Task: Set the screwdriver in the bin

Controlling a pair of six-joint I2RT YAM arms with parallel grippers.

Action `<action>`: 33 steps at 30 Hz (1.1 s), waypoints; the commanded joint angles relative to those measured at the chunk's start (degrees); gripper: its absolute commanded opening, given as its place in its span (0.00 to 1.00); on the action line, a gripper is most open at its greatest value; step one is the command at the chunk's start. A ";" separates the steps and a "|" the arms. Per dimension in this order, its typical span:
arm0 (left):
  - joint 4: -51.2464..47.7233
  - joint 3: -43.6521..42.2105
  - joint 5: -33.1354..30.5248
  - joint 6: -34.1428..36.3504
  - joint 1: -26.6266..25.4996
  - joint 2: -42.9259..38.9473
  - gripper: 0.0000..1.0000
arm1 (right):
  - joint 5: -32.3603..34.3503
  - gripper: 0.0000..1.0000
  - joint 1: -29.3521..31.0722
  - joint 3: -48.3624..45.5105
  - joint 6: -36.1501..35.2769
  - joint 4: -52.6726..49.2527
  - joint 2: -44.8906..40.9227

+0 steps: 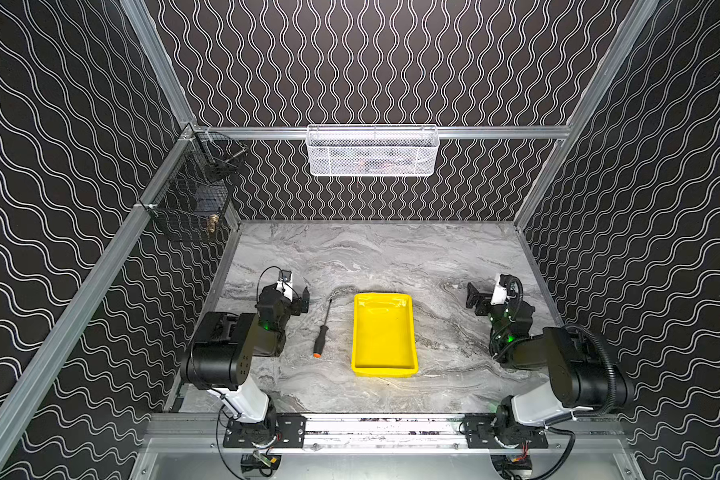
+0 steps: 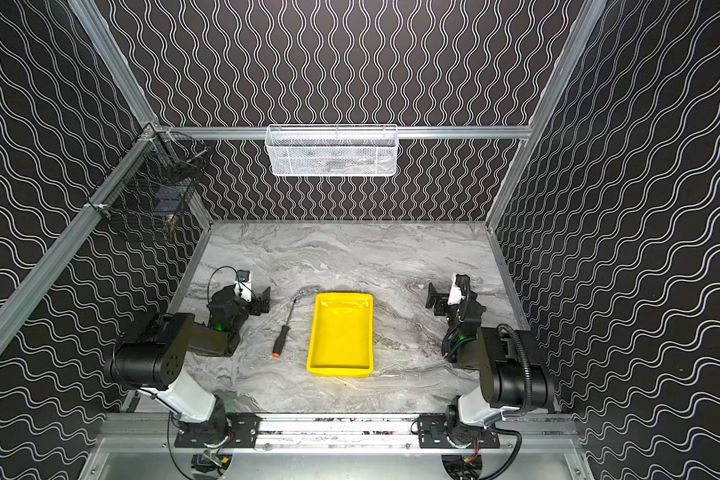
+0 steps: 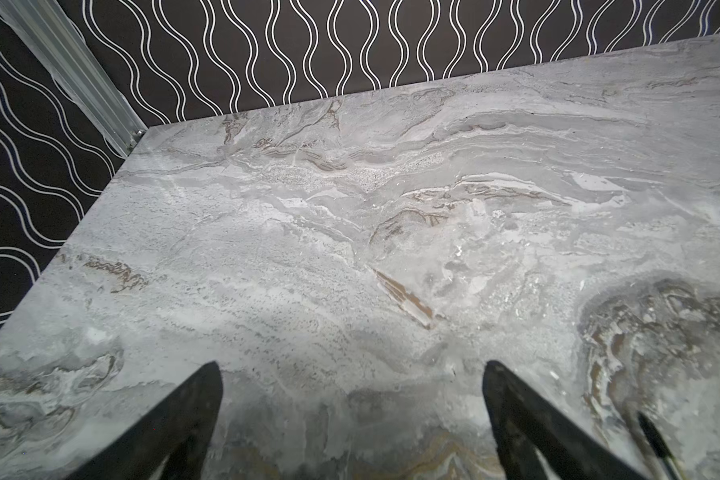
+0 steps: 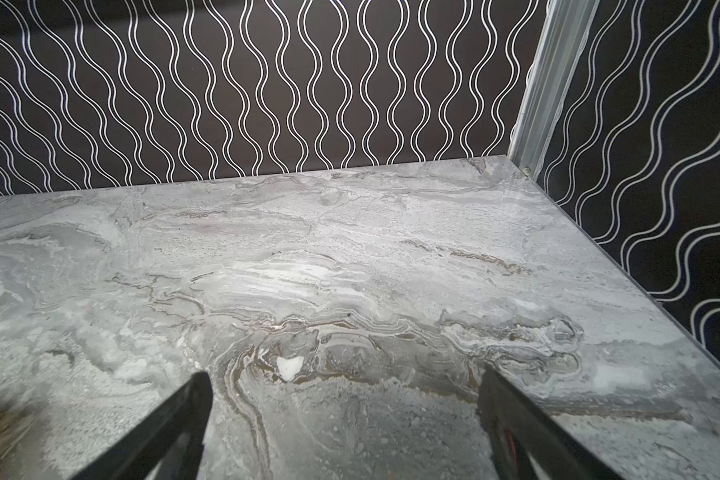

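Lying flat on the grey marbled tabletop point(image 1: 350, 257), the screwdriver point(image 1: 322, 332) point(image 2: 283, 330) sat outside the bin point(image 1: 384, 332) point(image 2: 339, 332), just beside its left long wall and not touching it; its orange end pointed toward the near edge, and its thin dark shaft ran away toward the back wall, leaning a little toward the bin; the bin, bright yellow and shallow, stood near the middle of the tabletop with its long sides running from near to far. The left tool point(image 1: 302, 300) point(image 2: 265, 299) hung just to the left of the shaft's far end, apart from it; in the left wrist view its jaws point(image 3: 352, 368) stood spread wide with only tabletop between them, gripping nothing. The right tool point(image 1: 474, 297) point(image 2: 433, 297) was well to the right of the bin, at about the level of its far rim; in the right wrist view its jaws point(image 4: 346, 374) were likewise wide apart and held nothing. A white mesh basket point(image 1: 373, 151) hung on the back rail above the tabletop; a black wire basket point(image 1: 196, 195) hung on the left rail near the back corner.
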 commanded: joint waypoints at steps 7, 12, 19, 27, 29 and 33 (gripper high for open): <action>0.55 0.12 -0.14 -0.03 0.06 0.12 0.99 | -0.02 1.00 0.03 0.24 -0.16 1.05 -0.01; 0.08 0.39 -1.64 -0.71 0.06 0.12 0.99 | 0.04 1.00 0.03 0.16 -0.17 1.07 -0.01; -0.47 0.64 -1.18 -0.97 0.24 0.25 0.99 | -0.02 0.99 0.03 0.24 0.18 1.02 0.12; -1.03 0.96 -1.26 -0.91 0.24 0.26 0.99 | -0.08 0.99 0.03 0.24 0.18 1.06 0.07; -0.11 0.42 -1.75 -0.84 0.24 -0.05 0.99 | -0.01 1.00 0.03 0.09 0.16 1.22 0.03; -15.24 5.66 -12.89 -3.01 -1.17 -7.48 0.99 | 2.49 0.99 0.12 0.26 0.47 -2.47 -4.58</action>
